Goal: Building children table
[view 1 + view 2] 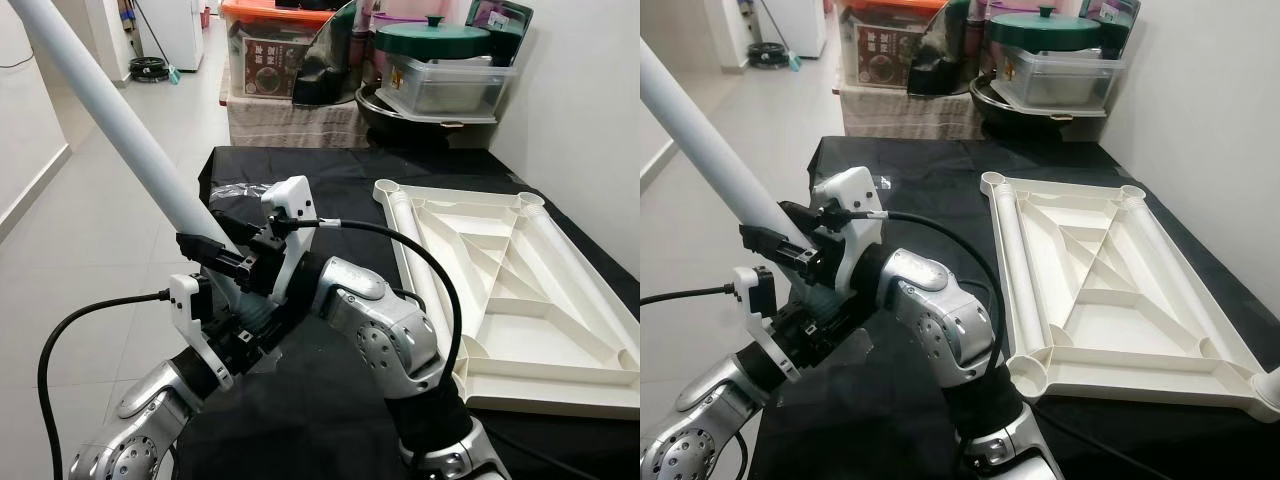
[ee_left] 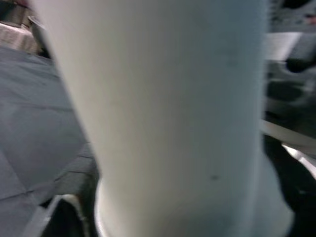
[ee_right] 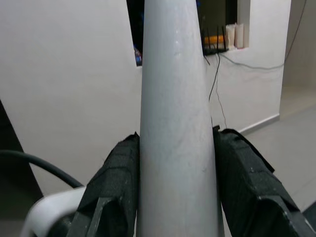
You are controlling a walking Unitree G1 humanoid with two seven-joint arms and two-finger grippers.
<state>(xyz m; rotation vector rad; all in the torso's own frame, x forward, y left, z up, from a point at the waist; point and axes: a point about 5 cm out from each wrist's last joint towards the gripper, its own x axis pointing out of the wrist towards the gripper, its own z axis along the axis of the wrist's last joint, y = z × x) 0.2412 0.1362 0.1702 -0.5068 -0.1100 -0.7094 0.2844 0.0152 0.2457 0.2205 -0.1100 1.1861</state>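
A long white table leg (image 1: 120,130) slants up toward the upper left over the left edge of the black table (image 1: 340,175). My right gripper (image 1: 212,248) is shut on its lower part. In the right wrist view the leg (image 3: 175,98) sits tight between the two black padded fingers (image 3: 116,187). Just below, my left gripper (image 1: 245,330) is closed around the leg's bottom end, and the leg (image 2: 163,113) looms close and blurred in the left wrist view. The white tabletop (image 1: 500,290) lies upside down on the table to the right, ribs and corner sockets facing up.
Crumpled clear plastic (image 1: 235,190) lies on the table behind the grippers. Storage boxes (image 1: 275,50) and a green-lidded pot (image 1: 435,40) on a clear bin stand past the table's far end. A white wall (image 1: 590,100) runs along the right, and tiled floor (image 1: 110,220) on the left.
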